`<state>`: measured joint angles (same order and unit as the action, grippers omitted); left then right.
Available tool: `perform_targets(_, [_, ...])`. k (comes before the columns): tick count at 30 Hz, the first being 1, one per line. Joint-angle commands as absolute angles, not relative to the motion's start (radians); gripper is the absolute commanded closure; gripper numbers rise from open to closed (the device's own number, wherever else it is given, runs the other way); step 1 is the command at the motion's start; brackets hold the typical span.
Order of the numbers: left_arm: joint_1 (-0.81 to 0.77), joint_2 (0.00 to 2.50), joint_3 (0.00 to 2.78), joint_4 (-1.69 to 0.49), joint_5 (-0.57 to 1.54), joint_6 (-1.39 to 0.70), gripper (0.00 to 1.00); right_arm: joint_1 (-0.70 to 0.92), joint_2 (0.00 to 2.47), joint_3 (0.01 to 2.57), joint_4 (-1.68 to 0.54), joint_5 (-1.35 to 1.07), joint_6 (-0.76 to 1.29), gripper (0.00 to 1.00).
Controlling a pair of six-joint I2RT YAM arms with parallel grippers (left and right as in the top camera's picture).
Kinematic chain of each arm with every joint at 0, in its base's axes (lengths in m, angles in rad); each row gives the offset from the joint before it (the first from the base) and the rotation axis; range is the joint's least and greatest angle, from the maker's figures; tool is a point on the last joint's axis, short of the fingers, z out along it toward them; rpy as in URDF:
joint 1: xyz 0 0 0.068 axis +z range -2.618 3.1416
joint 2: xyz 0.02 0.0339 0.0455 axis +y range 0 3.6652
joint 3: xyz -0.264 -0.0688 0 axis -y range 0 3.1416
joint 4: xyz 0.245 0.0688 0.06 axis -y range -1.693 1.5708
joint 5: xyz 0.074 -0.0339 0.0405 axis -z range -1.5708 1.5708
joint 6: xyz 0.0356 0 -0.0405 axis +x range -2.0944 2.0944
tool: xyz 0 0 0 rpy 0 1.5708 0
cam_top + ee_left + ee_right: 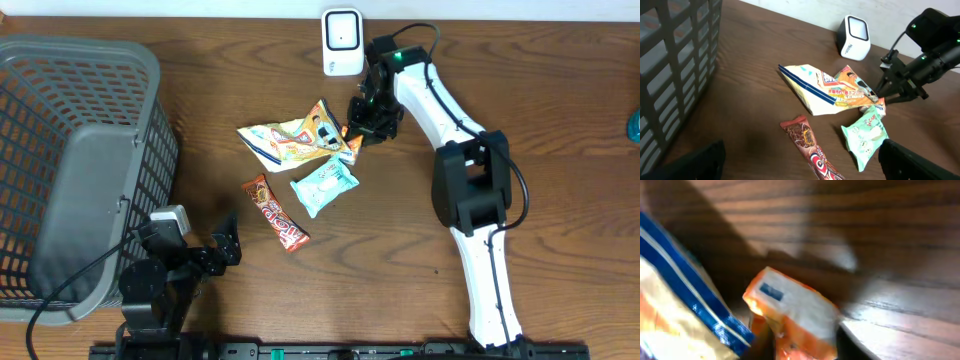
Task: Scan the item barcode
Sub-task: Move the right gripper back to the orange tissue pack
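A small orange and white packet [795, 310] sits between my right gripper's [805, 347] dark jaws, which are closed against its sides. From overhead, that right gripper [362, 128] points down at the orange packet [350, 148] by the right end of a large yellow and blue snack bag [295, 138]. The white barcode scanner [342, 42] stands at the table's back edge, just left of the right arm. My left gripper [225, 245] is held up at the front left, open and empty, with its fingers [690, 165] spread wide.
A mint green packet [324, 185] and a red-brown bar wrapper [277, 213] lie in front of the snack bag. A grey mesh basket [70, 150] fills the left side of the table. A teal object [634, 124] pokes in at the right edge.
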<state>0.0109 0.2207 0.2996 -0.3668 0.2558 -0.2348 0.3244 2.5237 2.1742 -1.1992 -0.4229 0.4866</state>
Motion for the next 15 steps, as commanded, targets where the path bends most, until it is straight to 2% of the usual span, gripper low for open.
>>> perform_targets(1, [0.010, 0.219, 0.295, -0.366, 0.250, -0.221, 0.02, 0.331, 2.527, 2.084, -1.174, -0.393, 0.515, 0.99])
perform_targets(8, [0.010, 0.219, 0.295, -0.366, 0.250, -0.221, 0.02, 0.291, 2.500, 2.091, -1.171, -0.404, 0.382, 0.99])
perform_targets(15, [0.010, 0.219, 0.295, -0.366, 0.250, -0.221, 0.02, 0.163, 2.458, 2.093, -1.231, -0.899, -0.224, 0.99])
